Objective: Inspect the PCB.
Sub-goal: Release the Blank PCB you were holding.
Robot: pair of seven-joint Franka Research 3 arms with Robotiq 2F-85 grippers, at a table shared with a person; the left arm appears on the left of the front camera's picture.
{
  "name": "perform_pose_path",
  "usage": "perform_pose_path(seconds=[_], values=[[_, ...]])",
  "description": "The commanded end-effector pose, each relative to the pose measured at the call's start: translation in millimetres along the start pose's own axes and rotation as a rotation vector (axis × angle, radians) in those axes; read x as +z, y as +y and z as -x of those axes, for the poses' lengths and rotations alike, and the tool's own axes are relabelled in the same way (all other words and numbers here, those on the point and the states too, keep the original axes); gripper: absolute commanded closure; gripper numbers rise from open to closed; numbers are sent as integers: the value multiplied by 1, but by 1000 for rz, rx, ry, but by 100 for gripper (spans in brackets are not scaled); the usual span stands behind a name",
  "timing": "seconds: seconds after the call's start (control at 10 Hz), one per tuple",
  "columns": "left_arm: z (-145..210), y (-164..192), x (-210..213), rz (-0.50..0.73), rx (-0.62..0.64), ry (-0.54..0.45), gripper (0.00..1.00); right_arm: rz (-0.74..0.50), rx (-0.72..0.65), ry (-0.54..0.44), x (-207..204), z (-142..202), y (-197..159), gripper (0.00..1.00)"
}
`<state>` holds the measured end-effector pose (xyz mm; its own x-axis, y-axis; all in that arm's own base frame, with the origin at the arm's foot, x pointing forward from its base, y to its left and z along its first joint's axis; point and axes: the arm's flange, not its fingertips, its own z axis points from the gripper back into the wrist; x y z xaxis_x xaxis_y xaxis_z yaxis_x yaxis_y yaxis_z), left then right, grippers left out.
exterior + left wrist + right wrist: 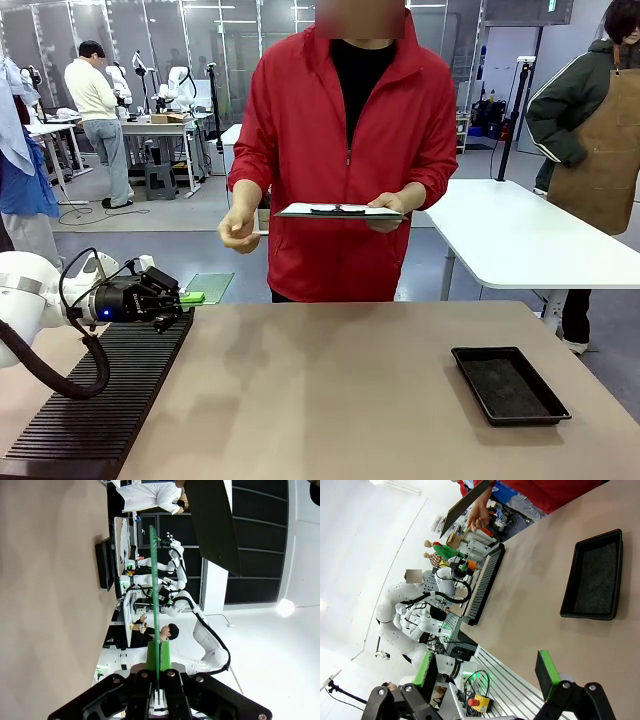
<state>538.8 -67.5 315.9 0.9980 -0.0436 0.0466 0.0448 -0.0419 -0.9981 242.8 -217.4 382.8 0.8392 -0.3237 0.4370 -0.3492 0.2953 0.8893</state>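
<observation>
At table's left edge: PCB clamped

We see the left gripper [178,298] pinching the PCB [210,287] by one end, over the slotted rack [100,400]. Wrist view has it edge-on, front view its pale face. Right gripper [487,667] has its jaws wide apart. One black tray [510,385] sits at right. Farther off, a person holds one clipboard [340,211].

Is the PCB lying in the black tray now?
No, the left gripper holds the PCB in the air at the table's left side, far from the black tray.
</observation>
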Motion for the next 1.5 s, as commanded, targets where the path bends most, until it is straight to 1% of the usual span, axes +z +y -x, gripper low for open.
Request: perform_pose_path(seconds=[0.0, 1.4], values=[[1, 0, -1, 0, -1, 3, 97, -11, 14, -12, 0, -1, 1, 0], [1, 0, -1, 0, -1, 3, 97, -11, 14, -12, 0, -1, 1, 0]])
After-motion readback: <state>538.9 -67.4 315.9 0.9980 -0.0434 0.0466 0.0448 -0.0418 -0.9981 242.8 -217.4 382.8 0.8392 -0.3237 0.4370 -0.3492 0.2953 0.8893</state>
